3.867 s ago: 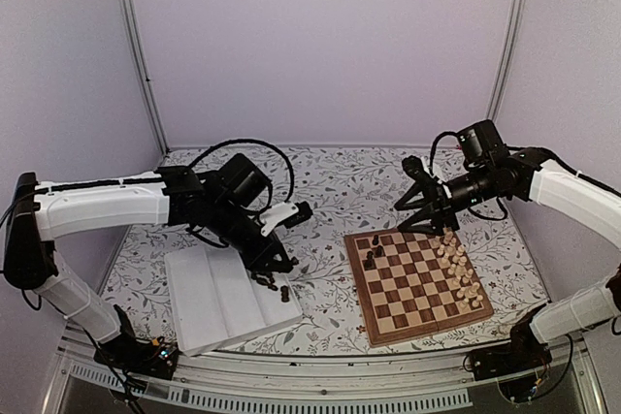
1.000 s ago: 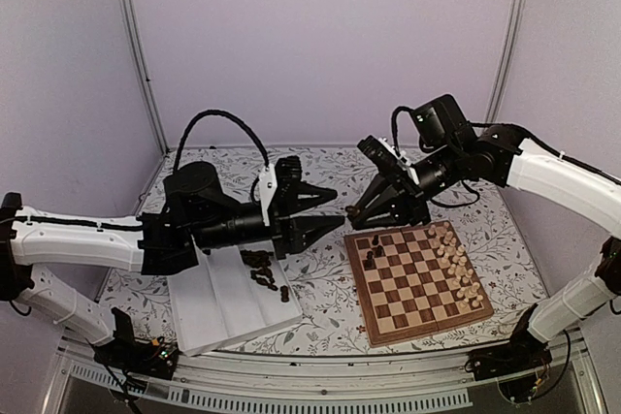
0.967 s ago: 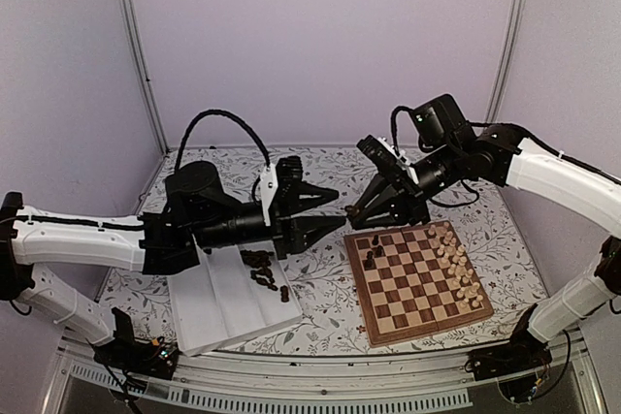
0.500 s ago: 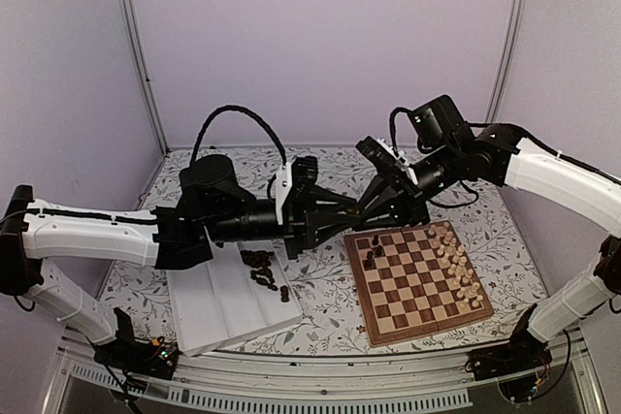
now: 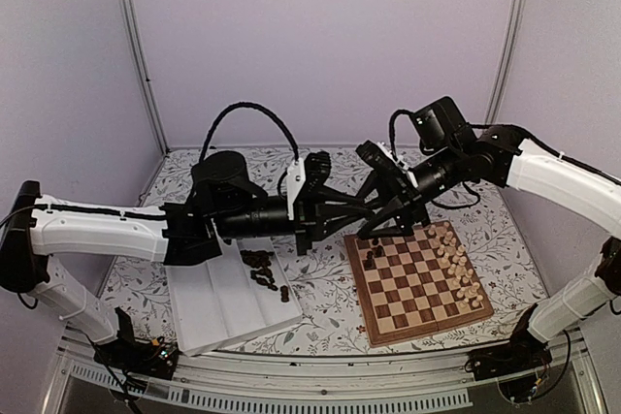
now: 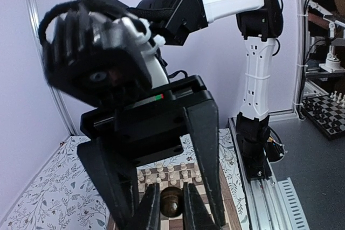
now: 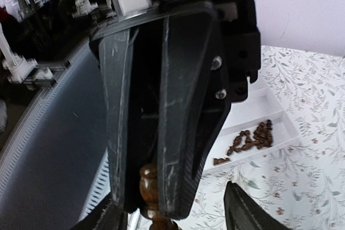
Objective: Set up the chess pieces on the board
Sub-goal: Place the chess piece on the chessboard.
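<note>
**Meeting claw to claw above the far left corner of the board**

My left claw (image 6: 171, 214) is squeezed almost shut on a dark brown chessman (image 7: 148, 184). The piece is pinched between the two fingers and held in the air over the far left corner of the board (image 5: 427, 330). My right claw (image 7: 172, 216) faces it tip to tip, jaws spread open, one finger on either side of my left claw's fingers. I cannot tell whether they touch.

On the board, a few dark men (image 5: 374, 254) stand near the far left corner. Two rows of pale men (image 5: 458, 264) line the right edge.

Left of the board, a white ridged tray (image 5: 209, 307) lies on the flowered tablecloth (image 5: 330, 312). A heap of dark men (image 5: 264, 269) sits at its far right corner.

My right claw's black body carries a small red and green mark (image 6: 157, 96), with no letters I can make out.
</note>
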